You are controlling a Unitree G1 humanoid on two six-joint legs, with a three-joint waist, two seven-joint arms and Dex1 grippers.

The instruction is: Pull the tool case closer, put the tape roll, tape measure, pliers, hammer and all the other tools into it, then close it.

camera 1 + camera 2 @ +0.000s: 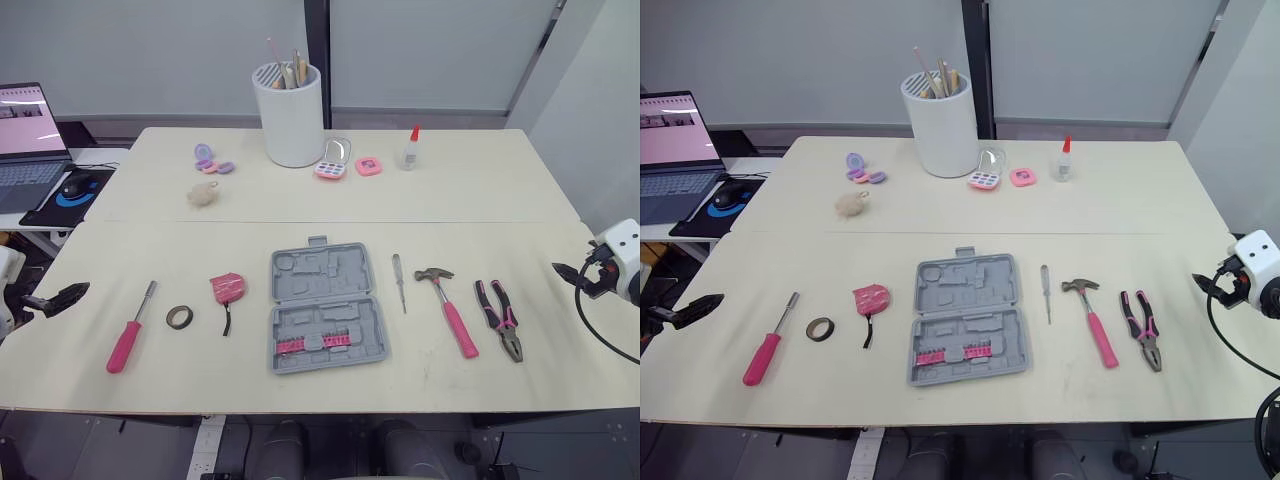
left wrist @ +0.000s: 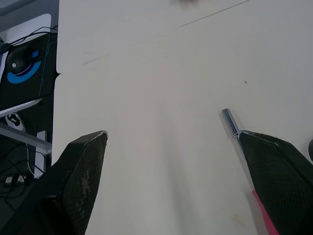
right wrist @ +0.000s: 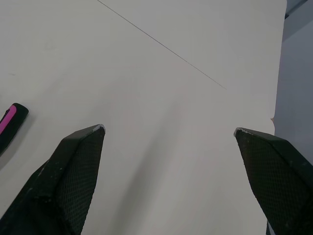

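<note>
An open grey tool case (image 1: 324, 305) lies flat at the table's middle, a row of pink bits in its near half. Left of it sit a pink tape measure (image 1: 227, 289), a dark tape roll (image 1: 179, 318) and a pink-handled screwdriver (image 1: 131, 330), whose metal shaft (image 2: 229, 122) shows in the left wrist view. To the case's right lie a thin awl (image 1: 398, 280), a pink-handled hammer (image 1: 449, 306) and pliers (image 1: 501, 318). My left gripper (image 1: 62, 297) is open at the table's left edge. At the right edge my right gripper (image 1: 572, 274) is open, a plier handle tip (image 3: 12, 120) beside it.
At the back stand a white cup of sticks (image 1: 289, 112), a glue bottle (image 1: 410, 148), pink and purple compacts (image 1: 334, 162), and a fluffy ball (image 1: 202, 194). A laptop (image 1: 30, 140) and mouse (image 1: 76, 185) sit on a side desk to the left.
</note>
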